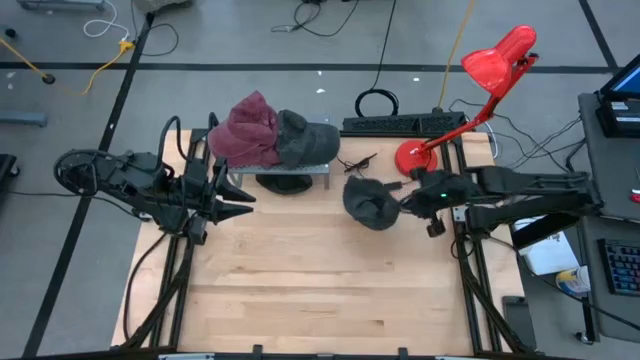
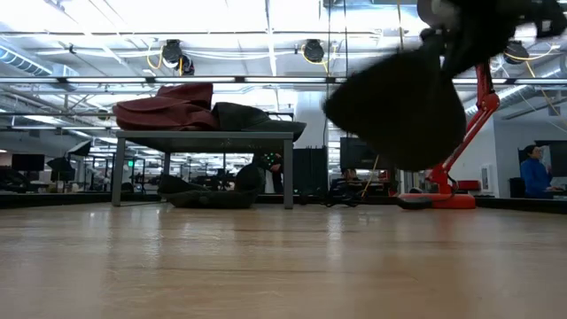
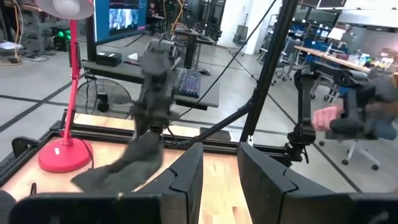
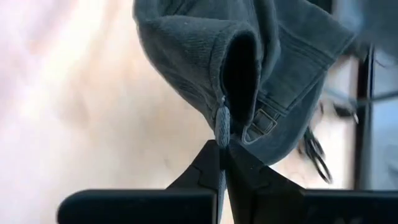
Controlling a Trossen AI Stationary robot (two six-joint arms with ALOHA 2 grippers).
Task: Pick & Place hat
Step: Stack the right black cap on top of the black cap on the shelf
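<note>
R arm reaches in from the right edge, stretched roughly level toward table centre. Right gripper (image 1: 403, 203) is pinched fully shut on the dark hat (image 1: 369, 203), fingers (image 4: 211, 163) clamping a fold of the fabric edge. Hat hangs limp below the grip, lifted off the table (image 1: 300, 290), right of centre, near the red lamp (image 1: 470, 95).

L arm sits on the left side, left gripper (image 1: 243, 202) pointing right toward the small rack (image 1: 285, 170); fingers (image 3: 186, 180) narrowly apart, holding nothing.

2 more hats on the rack's top, far side: maroon hat (image 1: 250, 128) and grey hat (image 1: 305, 138), touching each other. Another dark item under the rack.
</note>
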